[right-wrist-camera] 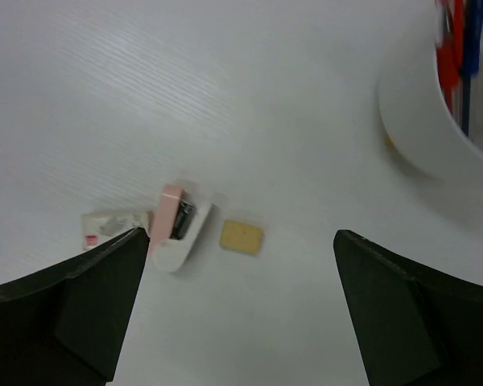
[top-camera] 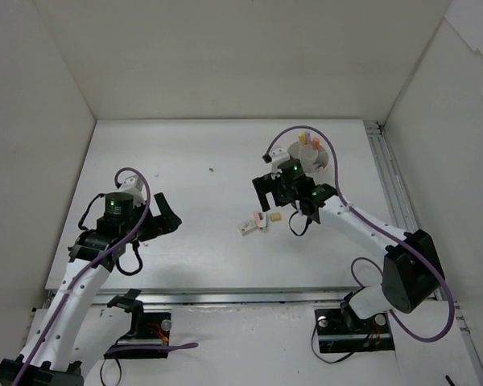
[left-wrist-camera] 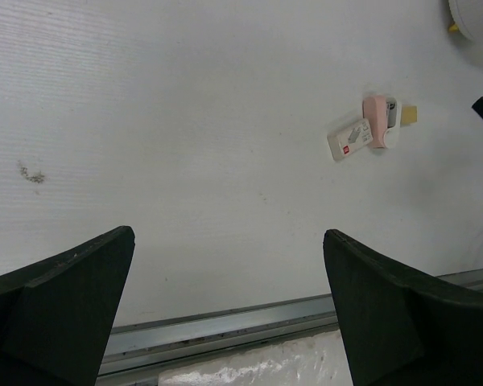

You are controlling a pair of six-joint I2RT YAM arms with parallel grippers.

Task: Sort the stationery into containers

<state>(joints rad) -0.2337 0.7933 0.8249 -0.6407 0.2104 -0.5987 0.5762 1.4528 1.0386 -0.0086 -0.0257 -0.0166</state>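
A tan eraser block [right-wrist-camera: 241,236], a pink-and-white piece [right-wrist-camera: 177,223] and a white eraser with a red label [right-wrist-camera: 105,223] lie together on the table; they also show in the top view [top-camera: 256,222]. My right gripper [right-wrist-camera: 237,265] is open and empty, hovering well above them, with the tan block in view below its fingers. The round white dish [top-camera: 322,161] holds orange, pink and yellow markers; in the right wrist view the dish [right-wrist-camera: 414,129] shows red and blue pens inside. My left gripper [top-camera: 167,215] is open and empty, far left of the items.
White walls enclose the table on three sides. A metal rail [left-wrist-camera: 225,334] runs along the table's near edge. A small dark speck [top-camera: 211,170] lies on the table at the middle back. The right arm's purple cable [top-camera: 326,149] loops over the dish.
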